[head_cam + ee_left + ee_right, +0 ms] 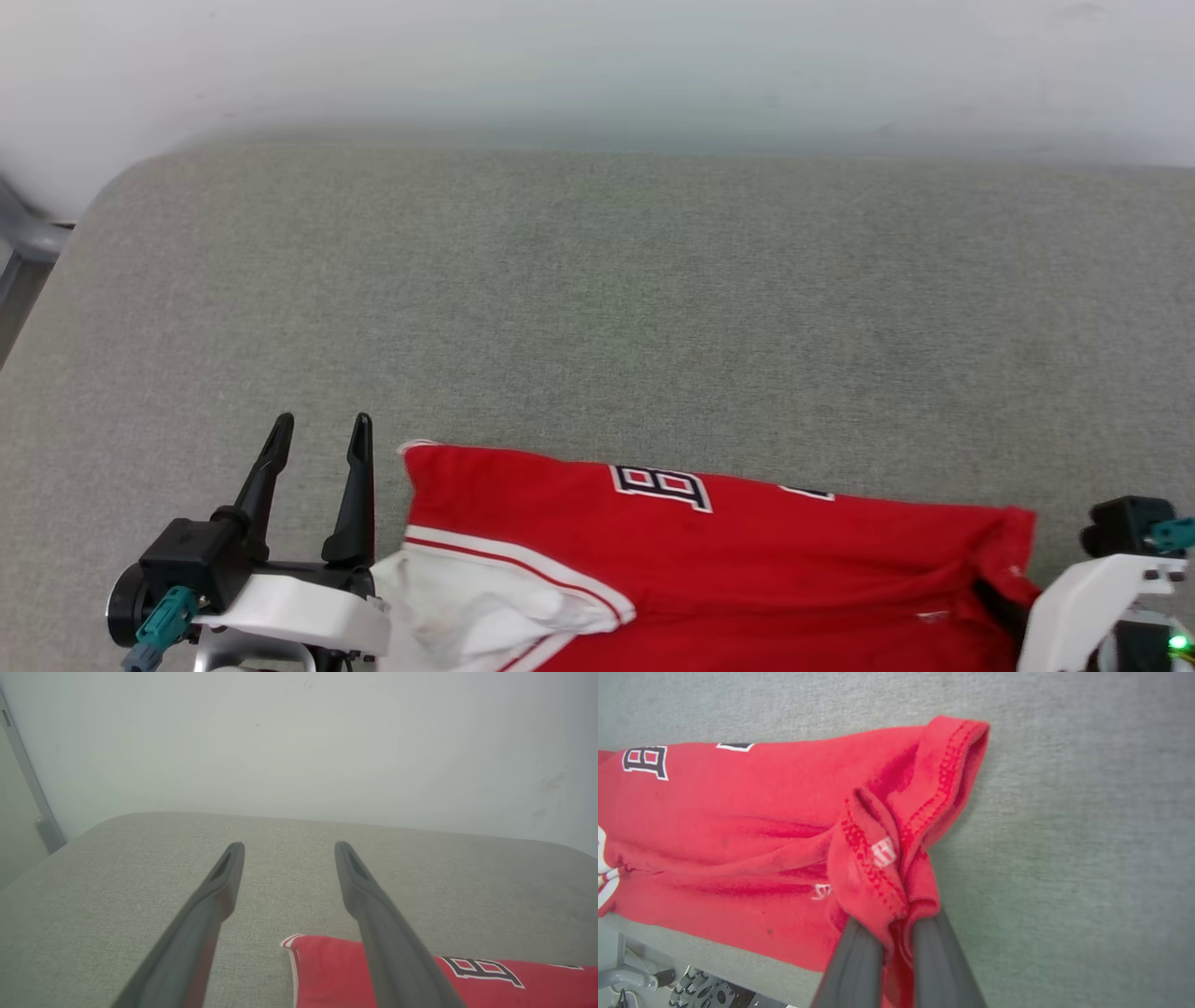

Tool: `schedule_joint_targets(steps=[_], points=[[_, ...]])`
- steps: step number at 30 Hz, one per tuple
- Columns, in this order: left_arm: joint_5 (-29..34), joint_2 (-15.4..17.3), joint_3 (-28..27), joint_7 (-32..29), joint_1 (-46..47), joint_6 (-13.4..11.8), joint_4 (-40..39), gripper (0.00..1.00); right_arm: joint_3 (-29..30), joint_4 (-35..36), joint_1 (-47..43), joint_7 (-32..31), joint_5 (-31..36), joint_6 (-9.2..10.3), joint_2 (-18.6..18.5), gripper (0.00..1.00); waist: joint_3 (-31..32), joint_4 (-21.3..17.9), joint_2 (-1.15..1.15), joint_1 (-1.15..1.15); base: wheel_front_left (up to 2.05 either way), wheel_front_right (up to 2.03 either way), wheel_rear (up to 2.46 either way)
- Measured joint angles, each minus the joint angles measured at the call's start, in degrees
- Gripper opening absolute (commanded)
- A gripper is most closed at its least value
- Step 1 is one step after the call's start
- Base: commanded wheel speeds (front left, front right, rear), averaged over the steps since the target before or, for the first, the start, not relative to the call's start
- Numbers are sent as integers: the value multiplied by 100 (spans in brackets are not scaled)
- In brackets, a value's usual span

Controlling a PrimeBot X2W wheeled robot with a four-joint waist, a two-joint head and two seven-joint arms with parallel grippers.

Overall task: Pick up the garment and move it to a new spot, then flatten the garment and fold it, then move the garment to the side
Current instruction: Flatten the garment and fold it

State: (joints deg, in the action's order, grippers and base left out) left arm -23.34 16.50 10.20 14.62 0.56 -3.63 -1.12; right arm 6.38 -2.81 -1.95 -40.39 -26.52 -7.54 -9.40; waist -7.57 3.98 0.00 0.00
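The garment (747, 560), a red jersey with a white sleeve and black-and-white letters, lies folded along the near edge of the grey-green cushioned surface (597, 308). My right gripper (896, 926) is shut on a bunched red hem at the garment's (761, 812) right end, fabric pinched between its two fingers. In the head view the right gripper (999, 602) is in plain sight at the right edge, only its fingertips hidden in red cloth. My left gripper (317, 439) stands open just left of the garment's upper-left corner, nothing between its fingers. The left wrist view shows the left gripper (285, 851) open above the garment's corner (327, 970).
A pale wall (597, 65) runs along the far side of the surface. A grey frame (23, 233) stands past the left corner. Bare cushion stretches from the garment to the wall. Robot base parts (691, 989) show below the near edge.
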Motion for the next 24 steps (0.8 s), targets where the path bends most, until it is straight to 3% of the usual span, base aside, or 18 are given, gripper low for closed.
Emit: schedule_joint_targets(steps=[10,14,19,24], points=[[10,1,68,-42,-21,-51,-48,100,1270,312,-155,-353,208,2,-174,0,104,-214,0,0,0,0,0],[9,-9,102,-42,-24,-64,-37,100,1532,413,-161,-658,-51,3,-7,0,136,-272,0,0,0,0,0],[-2,-21,163,-42,-29,-40,-3,100,1638,527,-102,-1468,-1322,3,531,0,214,-306,0,0,0,0,0],[-9,-19,220,-67,-21,-5,14,100,1690,497,34,-2006,-2694,3,622,0,226,-271,0,0,0,0,0]])
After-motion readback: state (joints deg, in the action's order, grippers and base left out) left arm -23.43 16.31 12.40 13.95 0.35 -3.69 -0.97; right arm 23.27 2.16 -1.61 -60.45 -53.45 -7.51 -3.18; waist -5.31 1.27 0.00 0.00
